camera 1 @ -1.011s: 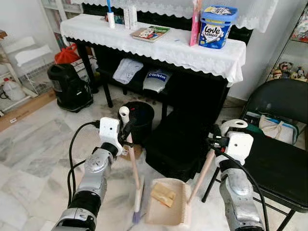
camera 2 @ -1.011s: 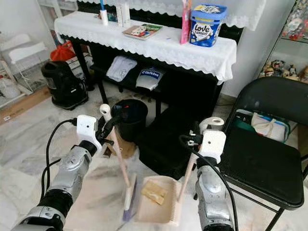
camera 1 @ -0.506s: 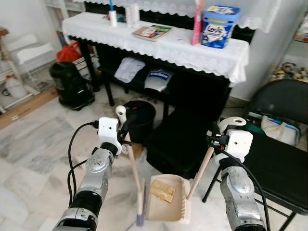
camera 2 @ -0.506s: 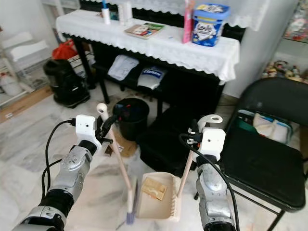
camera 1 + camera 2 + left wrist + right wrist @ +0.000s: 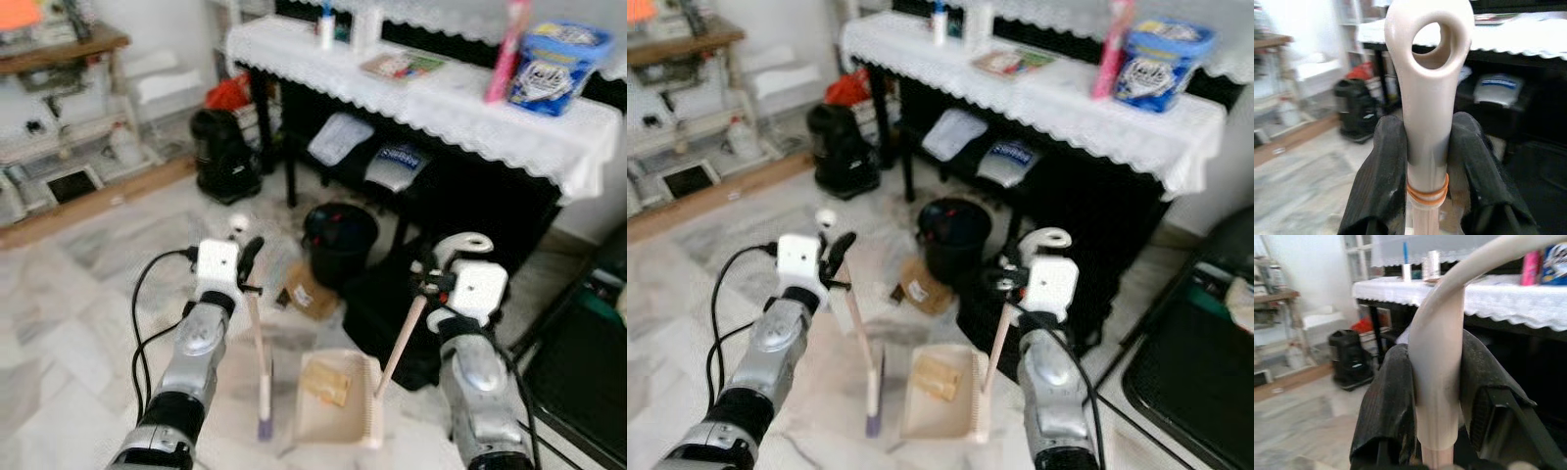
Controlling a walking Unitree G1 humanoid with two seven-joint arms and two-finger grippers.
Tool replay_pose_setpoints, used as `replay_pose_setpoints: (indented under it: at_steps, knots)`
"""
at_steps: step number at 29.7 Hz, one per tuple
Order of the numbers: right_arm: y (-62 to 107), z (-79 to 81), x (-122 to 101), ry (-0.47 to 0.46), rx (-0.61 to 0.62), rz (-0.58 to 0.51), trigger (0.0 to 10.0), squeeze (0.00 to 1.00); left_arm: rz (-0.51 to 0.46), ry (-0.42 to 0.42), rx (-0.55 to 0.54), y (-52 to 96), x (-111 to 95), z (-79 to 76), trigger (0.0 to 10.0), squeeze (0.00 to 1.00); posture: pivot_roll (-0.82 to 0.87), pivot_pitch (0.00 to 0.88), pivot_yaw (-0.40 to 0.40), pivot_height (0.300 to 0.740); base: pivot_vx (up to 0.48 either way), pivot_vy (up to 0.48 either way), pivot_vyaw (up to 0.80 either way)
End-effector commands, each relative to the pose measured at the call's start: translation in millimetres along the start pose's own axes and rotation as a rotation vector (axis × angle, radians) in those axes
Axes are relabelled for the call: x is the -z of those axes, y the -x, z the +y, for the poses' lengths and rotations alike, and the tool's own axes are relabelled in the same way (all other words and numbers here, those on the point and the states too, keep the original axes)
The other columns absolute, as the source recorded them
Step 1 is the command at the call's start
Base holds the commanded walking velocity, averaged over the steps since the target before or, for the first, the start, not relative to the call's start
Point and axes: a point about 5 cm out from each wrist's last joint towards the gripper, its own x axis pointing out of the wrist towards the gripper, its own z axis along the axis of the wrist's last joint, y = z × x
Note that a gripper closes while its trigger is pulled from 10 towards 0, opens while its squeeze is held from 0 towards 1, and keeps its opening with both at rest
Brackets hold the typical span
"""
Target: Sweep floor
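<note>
The left hand [image 5: 247, 266] is clenched on the cream handle of a small broom [image 5: 259, 357], its two black fingers [image 5: 1382, 166] pressed to either side just below the handle's hanging loop (two orange bands ring the handle there). The broom stands nearly upright, its purple-tipped bristles on the marble floor [image 5: 78, 323]. Just beside it sits the cream dustpan [image 5: 338, 401], flat on the floor with a tan scrap [image 5: 325, 382] lying in its tray. The right hand [image 5: 431, 284] grips the dustpan's long handle near its curved top, fingers [image 5: 1388, 396] closed on both sides. A flat cardboard piece [image 5: 307, 292] lies near a black bin [image 5: 339, 240], in front of a lace-covered worktop [image 5: 441, 98].
</note>
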Motion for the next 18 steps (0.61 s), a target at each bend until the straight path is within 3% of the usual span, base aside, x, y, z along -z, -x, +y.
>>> replay_pose_setpoints:
  at_steps: [1, 10, 18]
  knots:
    - [-5.1, -2.4, -7.1, -0.018, 0.017, -0.044, 10.0, 0.0, -0.057, -0.031, 0.004, -4.5, -11.9, -0.7, 10.0, 0.0, -0.1, 0.0, 0.063, 0.74, 0.0, 0.0, 0.8]
    - [-9.0, 0.0, -8.3, -0.03, 0.024, -0.062, 10.0, 0.0, -0.063, -0.037, -0.02, -8.4, -14.5, 0.6, 10.0, 0.0, -0.11, 0.0, 0.079, 0.74, 0.0, 0.0, 0.8]
    - [-6.0, -2.8, -9.1, -0.037, 0.032, -0.075, 10.0, 0.0, -0.055, -0.024, -0.032, -0.8, -7.4, -4.8, 10.0, 0.0, -0.12, 0.0, 0.066, 0.74, 0.0, 0.0, 0.8]
